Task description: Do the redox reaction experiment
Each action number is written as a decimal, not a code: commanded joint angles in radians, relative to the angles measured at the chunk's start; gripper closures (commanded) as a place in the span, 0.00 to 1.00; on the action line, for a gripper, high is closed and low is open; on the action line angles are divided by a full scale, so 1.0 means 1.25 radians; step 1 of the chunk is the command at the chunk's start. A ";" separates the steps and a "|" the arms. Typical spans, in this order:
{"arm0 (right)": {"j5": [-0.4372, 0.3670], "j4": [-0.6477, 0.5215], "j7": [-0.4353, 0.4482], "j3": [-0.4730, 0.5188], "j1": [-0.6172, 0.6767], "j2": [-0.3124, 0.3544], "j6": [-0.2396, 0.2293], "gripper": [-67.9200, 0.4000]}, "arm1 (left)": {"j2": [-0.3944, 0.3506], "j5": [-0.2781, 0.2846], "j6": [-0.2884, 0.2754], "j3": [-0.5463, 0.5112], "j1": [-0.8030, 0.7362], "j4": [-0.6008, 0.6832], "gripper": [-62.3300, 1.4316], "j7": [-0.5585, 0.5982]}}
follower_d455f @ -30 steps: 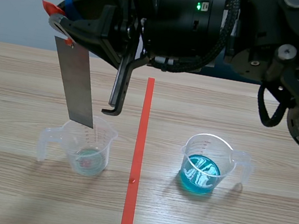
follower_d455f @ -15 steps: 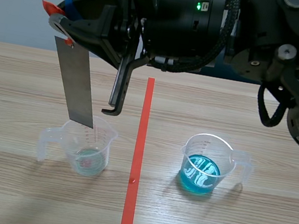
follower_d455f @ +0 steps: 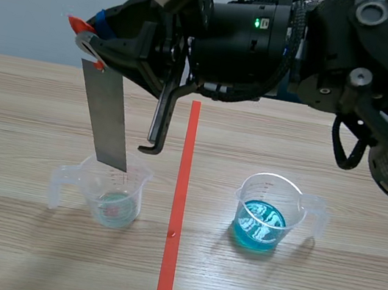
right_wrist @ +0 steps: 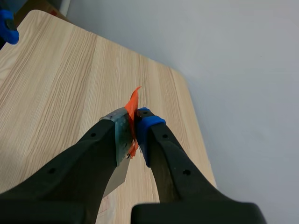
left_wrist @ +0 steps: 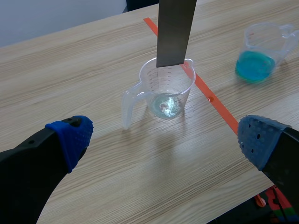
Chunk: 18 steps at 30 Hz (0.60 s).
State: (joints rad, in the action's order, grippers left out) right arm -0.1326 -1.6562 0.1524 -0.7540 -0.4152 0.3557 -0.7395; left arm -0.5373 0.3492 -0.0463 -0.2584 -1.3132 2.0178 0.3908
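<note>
My right arm reaches across the table's top to the left side. Its gripper point(follower_d455f: 87, 36) point(right_wrist: 132, 122) is shut on the orange-taped top end of a grey metal strip point(follower_d455f: 106, 118) point(left_wrist: 174, 29). The strip hangs tilted, its lower end at the rim of a clear measuring cup point(follower_d455f: 113, 192) point(left_wrist: 166, 88) holding a little pale liquid. A second clear cup point(follower_d455f: 266, 214) point(left_wrist: 262, 50) with blue liquid stands right of the red tape line. My left gripper point(left_wrist: 166, 135) is open, low at the table's near left edge, short of the clear cup.
A red tape line point(follower_d455f: 178, 209) runs down the middle of the wooden table point(follower_d455f: 28, 110) between the two cups. The right arm's black bulk point(follower_d455f: 286, 41) hangs over the table's far half.
The right gripper with the strip has shifted slightly right and down; the strip's lower end now sits over the cup's rim.
</note>
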 commanded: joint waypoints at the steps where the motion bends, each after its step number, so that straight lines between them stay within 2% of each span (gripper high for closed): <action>1: -0.014 0.013 0.016 -0.006 -0.014 -0.013 -0.005 0.98 | 0.004 0.005 -0.001 0.000 0.001 0.009 0.00 0.010; 6: 0.002 0.065 0.033 -0.026 -0.014 -0.027 -0.005 0.98 | 0.004 0.005 -0.001 0.000 0.001 0.009 0.00 0.010; 10: 0.046 0.117 0.070 -0.034 -0.014 -0.046 -0.005 0.98 | 0.004 0.005 -0.001 0.000 0.001 0.009 0.00 0.010; 18: 0.189 0.234 0.168 -0.035 -0.014 -0.102 -0.005 0.98 | 0.004 0.005 -0.001 0.000 0.001 0.009 0.00 0.010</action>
State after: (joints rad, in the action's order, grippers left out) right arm 0.1101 -1.3525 0.3443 -0.8001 -0.4152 0.2375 -0.7391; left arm -0.5373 0.3492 -0.0463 -0.2584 -1.3132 2.0178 0.3904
